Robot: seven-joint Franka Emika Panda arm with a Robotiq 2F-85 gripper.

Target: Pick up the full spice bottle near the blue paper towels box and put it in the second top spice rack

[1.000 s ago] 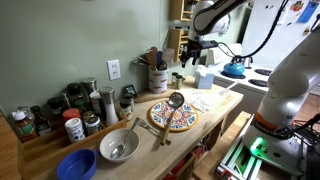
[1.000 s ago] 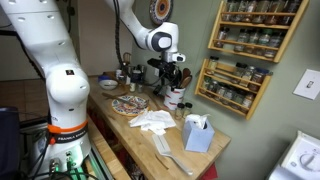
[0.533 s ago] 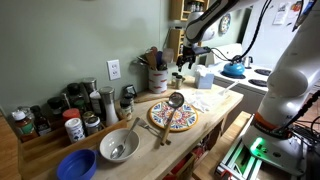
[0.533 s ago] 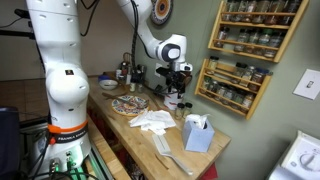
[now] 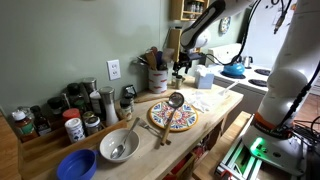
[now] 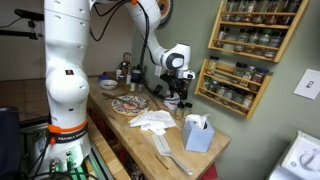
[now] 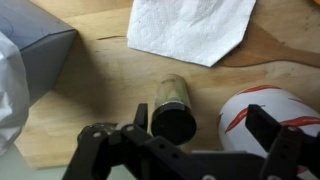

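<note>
Your pincer (image 7: 200, 120) hangs open over the wooden worktop (image 7: 95, 95). The spice bottle (image 7: 172, 108) shows between its spread jaws, not yet gripped. The bottle sits near the blue paper towels box (image 7: 35, 45), below a white paper sheet (image 7: 190, 30). Above the box, the spice rack (image 6: 245, 40) hangs on the green wall (image 6: 300, 40).

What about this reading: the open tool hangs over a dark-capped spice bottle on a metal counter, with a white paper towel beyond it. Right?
Not quite. The counter is light wood, not metal, as the wrist view shows. The rest holds: the open tool hangs over the dark-capped spice bottle, with the white paper towel beyond it.
</note>
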